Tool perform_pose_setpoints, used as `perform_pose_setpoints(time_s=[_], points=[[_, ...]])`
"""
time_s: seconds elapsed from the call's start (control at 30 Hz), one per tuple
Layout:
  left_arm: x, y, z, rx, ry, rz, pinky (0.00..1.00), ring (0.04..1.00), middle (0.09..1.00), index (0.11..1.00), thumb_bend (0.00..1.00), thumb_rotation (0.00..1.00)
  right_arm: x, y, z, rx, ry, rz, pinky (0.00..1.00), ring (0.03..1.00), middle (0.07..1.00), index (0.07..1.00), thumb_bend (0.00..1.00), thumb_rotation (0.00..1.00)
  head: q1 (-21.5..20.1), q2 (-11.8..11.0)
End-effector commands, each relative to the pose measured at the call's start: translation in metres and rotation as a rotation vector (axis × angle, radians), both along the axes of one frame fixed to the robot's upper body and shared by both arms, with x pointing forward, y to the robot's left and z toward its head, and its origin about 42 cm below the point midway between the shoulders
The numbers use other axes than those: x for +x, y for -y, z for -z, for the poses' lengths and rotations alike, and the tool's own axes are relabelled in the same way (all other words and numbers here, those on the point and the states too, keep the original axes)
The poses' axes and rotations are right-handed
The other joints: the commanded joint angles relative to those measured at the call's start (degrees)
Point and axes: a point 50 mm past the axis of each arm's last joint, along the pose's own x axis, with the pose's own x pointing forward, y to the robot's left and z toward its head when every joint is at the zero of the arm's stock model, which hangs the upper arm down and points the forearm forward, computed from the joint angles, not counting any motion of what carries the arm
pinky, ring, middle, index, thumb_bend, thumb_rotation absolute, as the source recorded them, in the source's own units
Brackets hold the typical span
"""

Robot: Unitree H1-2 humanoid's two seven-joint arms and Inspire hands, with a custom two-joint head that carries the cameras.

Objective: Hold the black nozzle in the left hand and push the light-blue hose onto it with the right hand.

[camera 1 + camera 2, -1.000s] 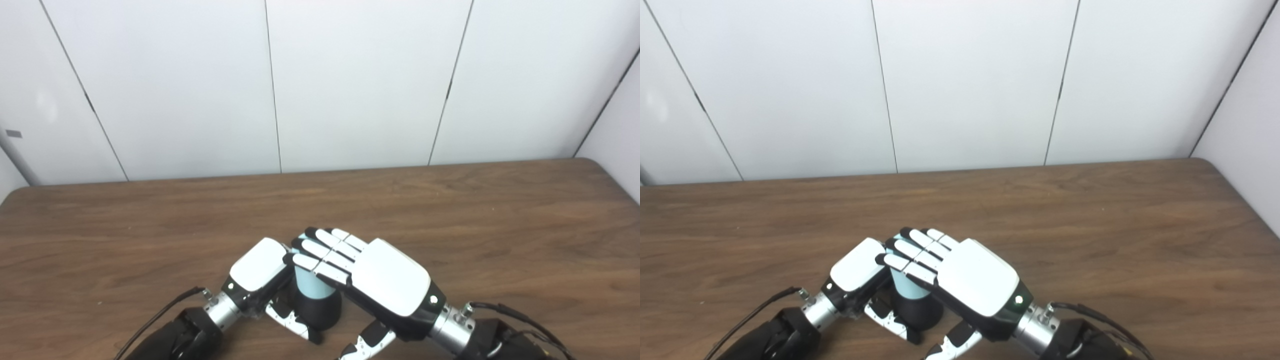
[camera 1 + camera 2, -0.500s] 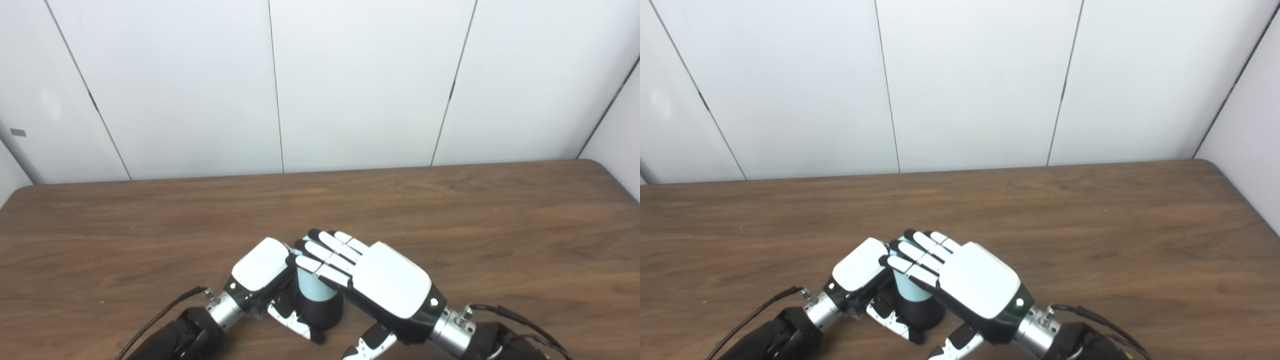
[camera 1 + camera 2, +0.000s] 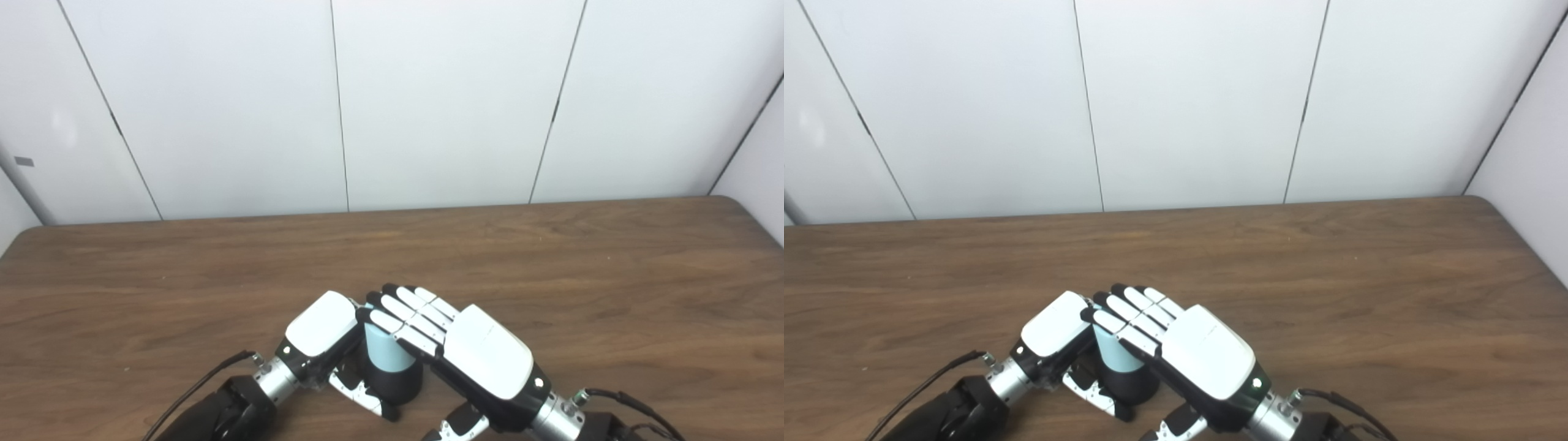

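Observation:
The black nozzle stands upright on the table near the front edge. The light-blue hose sits on top of it, its lower end inside the nozzle's collar. My left hand is closed around the pair from the left, its thumb lying across the black base; its fingers are hidden behind. My right hand comes in from the right with straight fingers laid flat over the hose's top. Its thumb hangs apart below, and it grips nothing.
The brown wooden table stretches away behind and to both sides of the hands. A white panelled wall stands at its far edge. A black cable runs along my left wrist.
The right hand has drawn slightly back toward the front edge, its fingers still over the hose top. The camera has shifted a little. Left hand, nozzle and hose hold their place.

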Motion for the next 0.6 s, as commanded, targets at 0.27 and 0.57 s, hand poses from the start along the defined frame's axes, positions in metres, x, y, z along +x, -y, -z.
perform_pose_setpoints(time_s=[0.27,0.57], points=[[-0.048,0.011,0.069,0.04,-0.203,-0.014,0.08,0.131,0.471,0.482,0.52,0.0,0.006,-0.001,-0.015,0.228,0.201,-0.013,1.0,1.0,1.0,1.0,0.82,0.88,-0.26,-0.74],[-0.046,0.013,0.071,0.046,-0.217,-0.018,0.1,0.144,0.471,0.482,0.52,0.0,0.014,0.002,-0.035,0.338,0.266,-0.01,1.0,1.0,1.0,1.0,0.86,0.87,-0.26,-1.65]])
